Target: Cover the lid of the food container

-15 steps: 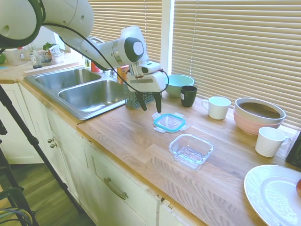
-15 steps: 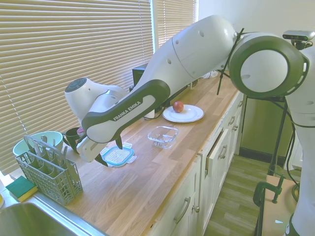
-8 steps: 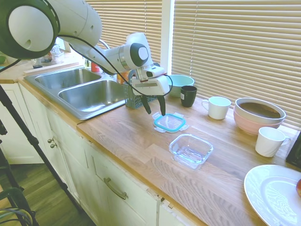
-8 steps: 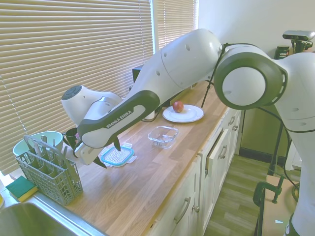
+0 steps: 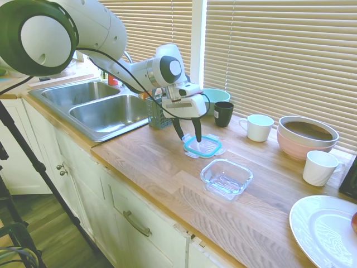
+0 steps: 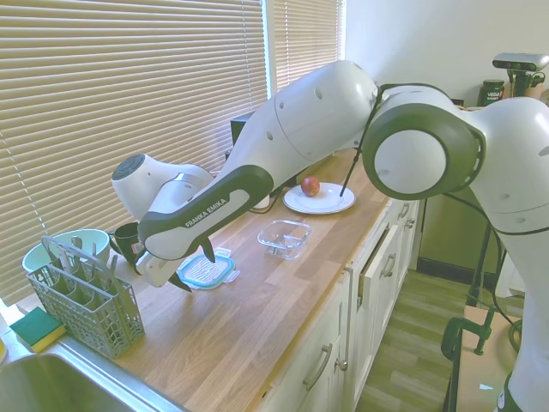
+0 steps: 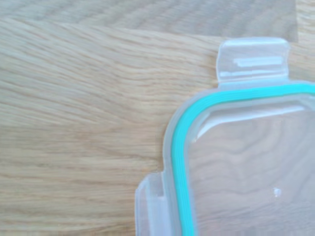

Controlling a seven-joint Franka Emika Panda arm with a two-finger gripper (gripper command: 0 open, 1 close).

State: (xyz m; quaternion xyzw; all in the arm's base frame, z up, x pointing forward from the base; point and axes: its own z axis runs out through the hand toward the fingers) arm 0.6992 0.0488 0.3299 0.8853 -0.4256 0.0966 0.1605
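one lid, one container; gripper jaws spread wide astride the lid's corner, gripping nothing; wrist view shows two flaps.

This is a kitchen in a home. A long wooden worktop has a shiny metal sink set in it, with white cupboards under it. Cups, bowls and a plate stand on top. Blinds cover the windows behind.
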